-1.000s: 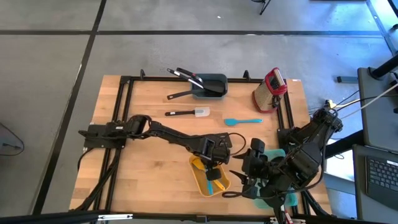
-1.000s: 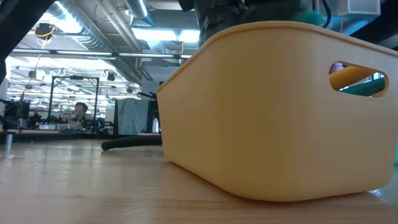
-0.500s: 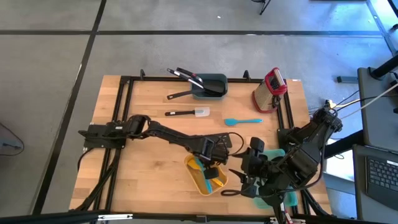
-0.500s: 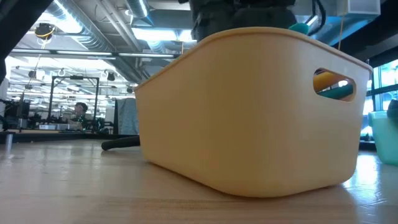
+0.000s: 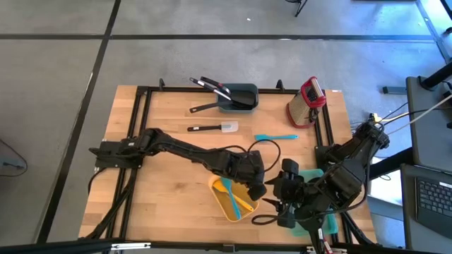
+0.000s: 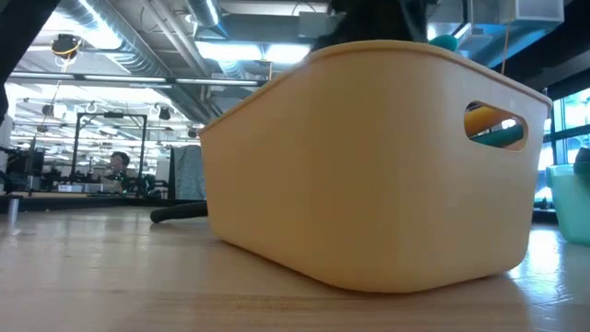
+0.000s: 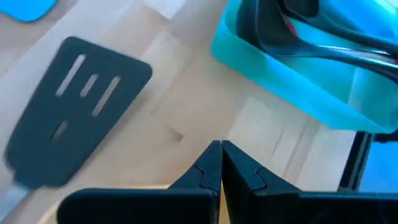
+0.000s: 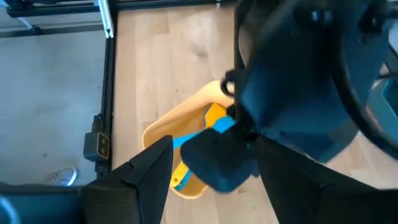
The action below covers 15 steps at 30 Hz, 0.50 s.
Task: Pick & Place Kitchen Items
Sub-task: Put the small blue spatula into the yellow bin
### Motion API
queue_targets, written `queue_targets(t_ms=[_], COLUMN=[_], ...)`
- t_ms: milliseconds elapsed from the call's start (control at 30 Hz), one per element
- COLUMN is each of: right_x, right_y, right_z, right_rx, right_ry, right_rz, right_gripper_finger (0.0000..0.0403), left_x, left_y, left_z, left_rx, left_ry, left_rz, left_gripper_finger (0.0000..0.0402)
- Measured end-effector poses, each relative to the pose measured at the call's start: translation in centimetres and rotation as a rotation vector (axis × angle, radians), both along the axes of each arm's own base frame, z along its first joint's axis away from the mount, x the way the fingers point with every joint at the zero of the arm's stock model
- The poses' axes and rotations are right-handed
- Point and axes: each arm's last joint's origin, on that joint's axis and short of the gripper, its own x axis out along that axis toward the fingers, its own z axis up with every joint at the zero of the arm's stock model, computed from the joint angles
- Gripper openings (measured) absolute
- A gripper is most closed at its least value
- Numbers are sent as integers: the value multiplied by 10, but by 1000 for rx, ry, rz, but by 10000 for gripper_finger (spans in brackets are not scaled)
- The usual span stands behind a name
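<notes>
From above, the left end effector (image 5: 256,185), fingers together, hovers beside the yellow bin (image 5: 229,199) holding teal and orange spatulas, near the right end effector (image 5: 282,201), fingers apart and empty, while the left wrist view shows a black turner (image 7: 71,111) on the bench (image 7: 186,93).

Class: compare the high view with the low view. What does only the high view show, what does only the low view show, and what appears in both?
Only the high view: both arms in full, the left gripper shut beside the yellow bin, the right gripper open nearby, the dark bin holding black utensils, the white spatula, the teal spatula and the red-and-white item on the table.
Only the low view: the room behind the table, its ceiling lights, and the handle slot in the bin's wall.
Both: the yellow bin with teal and orange utensils inside.
</notes>
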Motion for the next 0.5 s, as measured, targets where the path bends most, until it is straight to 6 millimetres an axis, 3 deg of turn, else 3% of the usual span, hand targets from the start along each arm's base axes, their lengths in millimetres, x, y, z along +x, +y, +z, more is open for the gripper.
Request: queue_targets(t_ms=[300, 500], right_x=[-1, -2], right_y=[-6, -23], right_z=[-9, -41], right_rx=[113, 369], right_ry=[-43, -176], right_rz=[-8, 31], right_gripper_finger=[229, 229], left_x=[-25, -33], left_y=[12, 28], left_z=[10, 7], left_rx=[121, 118], left_ry=[159, 230], left_rz=[72, 47], left_gripper_finger=[2, 1])
